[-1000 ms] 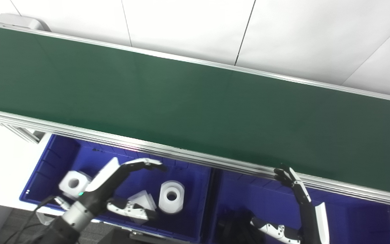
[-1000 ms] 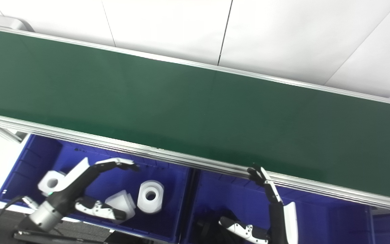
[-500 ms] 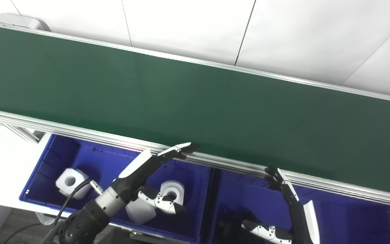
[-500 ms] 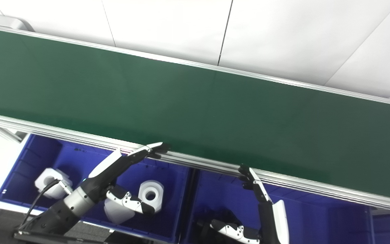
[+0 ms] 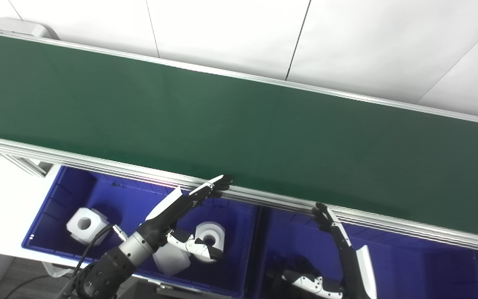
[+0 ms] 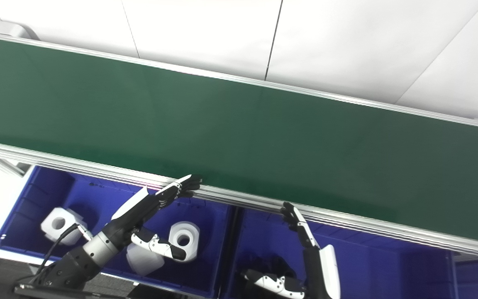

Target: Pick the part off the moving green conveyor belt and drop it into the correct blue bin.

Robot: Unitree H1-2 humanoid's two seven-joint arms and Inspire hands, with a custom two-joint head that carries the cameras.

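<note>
At lower left we see the left hand (image 5: pixel 181 211) stretched flat, fingers spread, holding nothing, fingertips at the belt's near rail. At lower right the right hand (image 5: pixel 340 245) points up, fingers apart, empty, over the right bin (image 5: pixel 430 265). White parts (image 5: pixel 210 236) lie in the left bin (image 5: pixel 69 187). The green belt (image 5: pixel 239 124) carries no part that we can see; we read no writing.

Matt belt, shiny rails
Green conveyor belt (image 5: pixel 239 120) looks matt; its aluminium rail (image 5: pixel 98 164) brushed; blue bin (image 5: pixel 69 195) glossy plastic.
</note>
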